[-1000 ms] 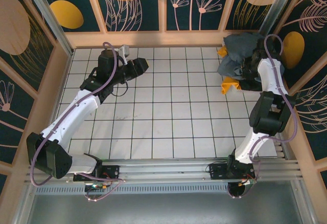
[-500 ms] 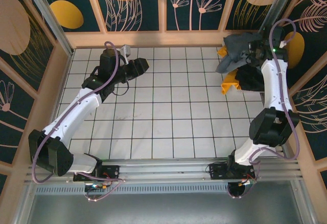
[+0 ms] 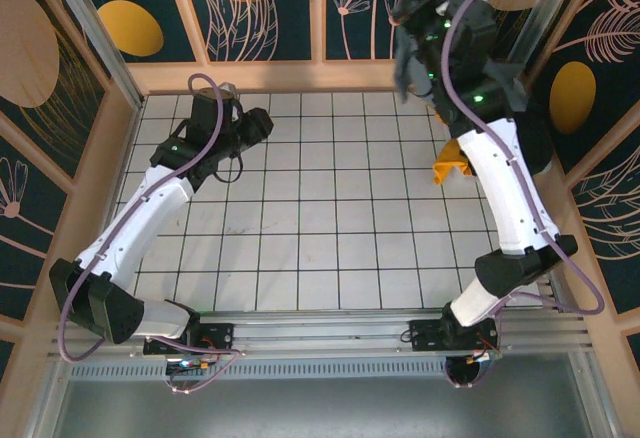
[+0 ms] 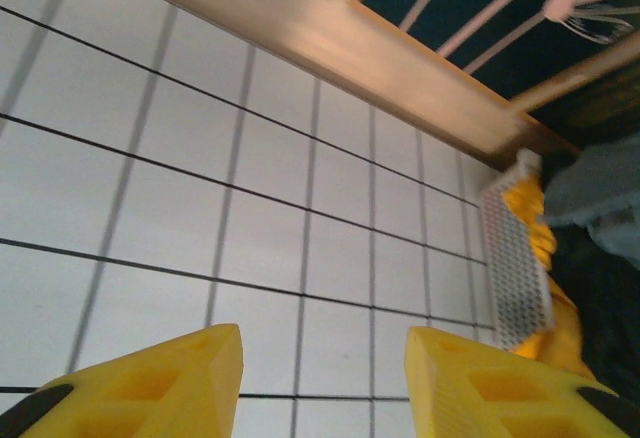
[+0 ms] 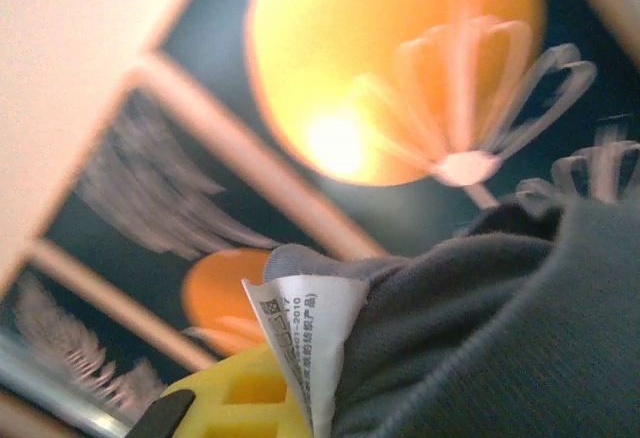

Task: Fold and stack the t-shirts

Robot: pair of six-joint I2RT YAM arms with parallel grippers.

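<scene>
The right gripper point(image 3: 418, 3) pinches the grey shirt point(image 5: 480, 298) near its label point(image 5: 300, 328) and holds it high at 1 o'clock. That is likely so the cloth hangs clear of the yellow shirt point(image 3: 450, 168), lying at 2 o'clock in the white basket. The left gripper point(image 4: 322, 358) hovers at 11 o'clock, fingers spread on nothing — probably ready to take a hem.

Bunched grey-blue t-shirt point(image 5: 480, 328) up in air, pale label point(image 5: 300, 343) showing; yellow-orange t-shirt point(image 3: 450, 170) crumpled in white basket, far rt.
</scene>
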